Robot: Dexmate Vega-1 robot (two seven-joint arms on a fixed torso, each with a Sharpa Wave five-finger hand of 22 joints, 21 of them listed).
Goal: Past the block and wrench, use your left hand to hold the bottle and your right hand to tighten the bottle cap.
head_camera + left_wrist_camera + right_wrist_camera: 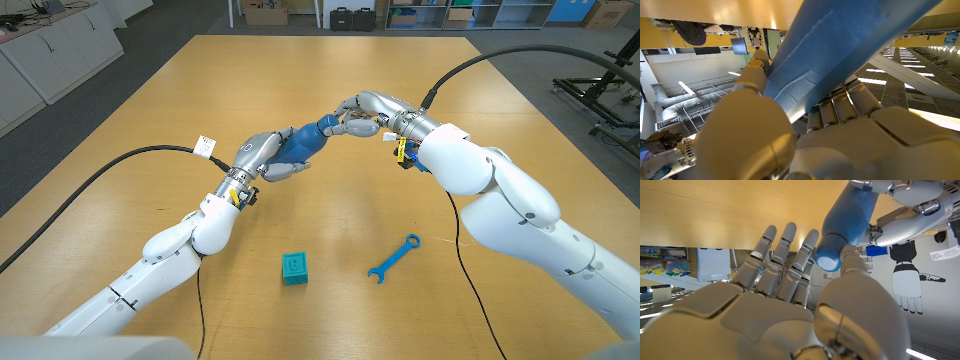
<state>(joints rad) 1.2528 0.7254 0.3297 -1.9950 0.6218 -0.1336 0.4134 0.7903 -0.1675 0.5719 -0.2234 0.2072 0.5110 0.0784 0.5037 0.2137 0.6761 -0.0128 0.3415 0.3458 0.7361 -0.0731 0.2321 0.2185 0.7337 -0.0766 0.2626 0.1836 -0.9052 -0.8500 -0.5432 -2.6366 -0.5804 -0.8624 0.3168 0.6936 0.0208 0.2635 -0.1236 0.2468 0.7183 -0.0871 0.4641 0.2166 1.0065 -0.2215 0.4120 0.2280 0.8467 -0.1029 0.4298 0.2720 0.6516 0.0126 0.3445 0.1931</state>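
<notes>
My left hand [268, 157] grips the body of a blue bottle [312, 139] and holds it tilted above the table's middle. In the left wrist view the bottle [840, 45] runs up out of that hand [840, 135], its fingers [756, 65] wrapped round it. My right hand [362, 112] meets the bottle's cap end. In the right wrist view the bottle cap [828, 261] sits between the thumb and the nearest of the outstretched fingers [806, 247] of my right hand [790, 310]. A teal block [293, 269] and a blue wrench [395, 256] lie nearer the front edge.
The wooden table [200, 80] stretches far beyond both hands. A black cable [100, 178] trails over its left side and another cable [500, 55] arcs over the right. Cabinets and crates stand beyond the far edge.
</notes>
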